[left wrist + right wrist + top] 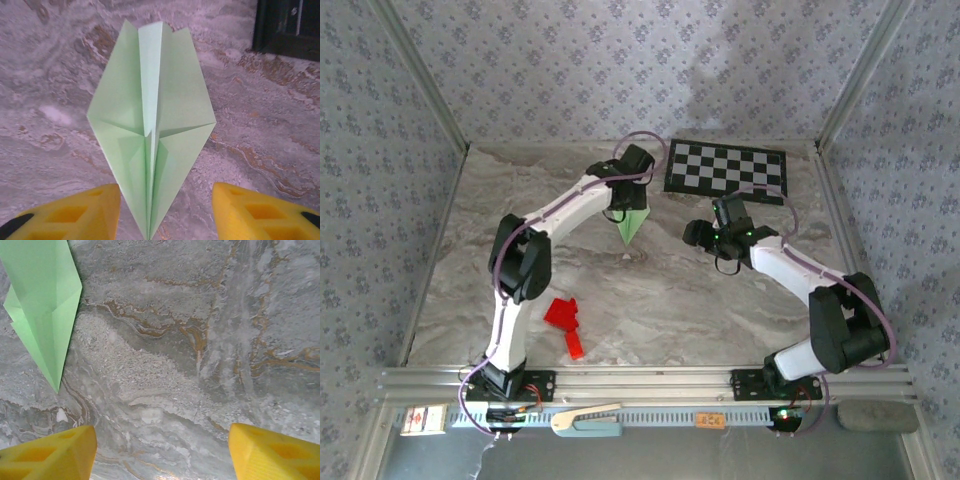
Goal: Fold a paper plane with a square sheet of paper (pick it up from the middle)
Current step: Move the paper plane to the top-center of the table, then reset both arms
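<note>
plane: the paper plane (632,225) lies flat on the table (720,300), just off the checkerboard's (727,168) near left corner.
left gripper (166,197): fingers apart, straddling its tip, not pinching.
right gripper (162,442): fingers apart, before the checkerboard.
progress: folding looks finished; i'd say only backing off remains.

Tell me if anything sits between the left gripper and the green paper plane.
Nothing visible does. In the left wrist view the paper plane lies on the marble table, its pointed end between the spread yellow fingers of the left gripper, with bare gaps on both sides.
</note>
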Available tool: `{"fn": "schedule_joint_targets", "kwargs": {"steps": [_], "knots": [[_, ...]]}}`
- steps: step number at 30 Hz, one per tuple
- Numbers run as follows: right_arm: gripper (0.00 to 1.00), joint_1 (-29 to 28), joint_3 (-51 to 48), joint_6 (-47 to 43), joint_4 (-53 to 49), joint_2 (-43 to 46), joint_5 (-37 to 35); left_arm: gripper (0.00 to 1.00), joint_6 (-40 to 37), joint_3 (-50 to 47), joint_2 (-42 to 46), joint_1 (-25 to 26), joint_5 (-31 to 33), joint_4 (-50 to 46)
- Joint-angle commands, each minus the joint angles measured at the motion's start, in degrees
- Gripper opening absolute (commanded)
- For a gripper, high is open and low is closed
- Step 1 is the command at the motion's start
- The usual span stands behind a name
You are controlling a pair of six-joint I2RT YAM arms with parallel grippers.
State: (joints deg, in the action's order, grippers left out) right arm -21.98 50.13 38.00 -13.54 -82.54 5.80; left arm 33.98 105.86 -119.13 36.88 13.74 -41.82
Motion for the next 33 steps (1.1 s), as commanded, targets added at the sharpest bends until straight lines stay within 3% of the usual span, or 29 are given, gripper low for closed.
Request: {"fn": "schedule_joint_targets", "kwargs": {"steps": [1,4,10,12,19,23,29,33], "knots": [[0.74,0.4,3.93,-4.89,-3.66,3.94,-4.74,0.56,-0.86,-3.3,9.01,0.03,4.12,2.31],[0.78,0.78,6.77,-8.17,-6.1,6.16,-10.25,0.63,-1.91,-9.02,16.21,-1.13,7.39,5.39],[0.98,1.92,8.13,-16.47,-6.05,9.96,-23.31,0.93,-5.01,-25.93,30.67,-5.08,18.13,13.42],[1.0,2.54,6.88,-18.42,-4.27,11.02,-27.78,1.0,-6.38,-30.91,34.26,-7.22,19.05,15.68],[1.0,6.44,-3.52,-23.58,6.79,14.05,-39.47,1.0,-7.82,-51.22,44.98,-18.8,23.16,25.57],[1.0,11.75,-9.89,-22.18,10.97,14.69,-39.68,1.0,-11.47,-62.95,51.31,-24.69,24.07,35.33],[1.0,19.42,-17.23,-20.36,18.26,12.7,-37.79,1.0,-16.2,-69.82,54.22,-36.15,9.78,41.26],[1.0,21.05,-22.05,-23.41,28.78,10.39,-35.31,1.0,-18.66,-73.24,51.29,-38.32,7.88,48.83]]}}
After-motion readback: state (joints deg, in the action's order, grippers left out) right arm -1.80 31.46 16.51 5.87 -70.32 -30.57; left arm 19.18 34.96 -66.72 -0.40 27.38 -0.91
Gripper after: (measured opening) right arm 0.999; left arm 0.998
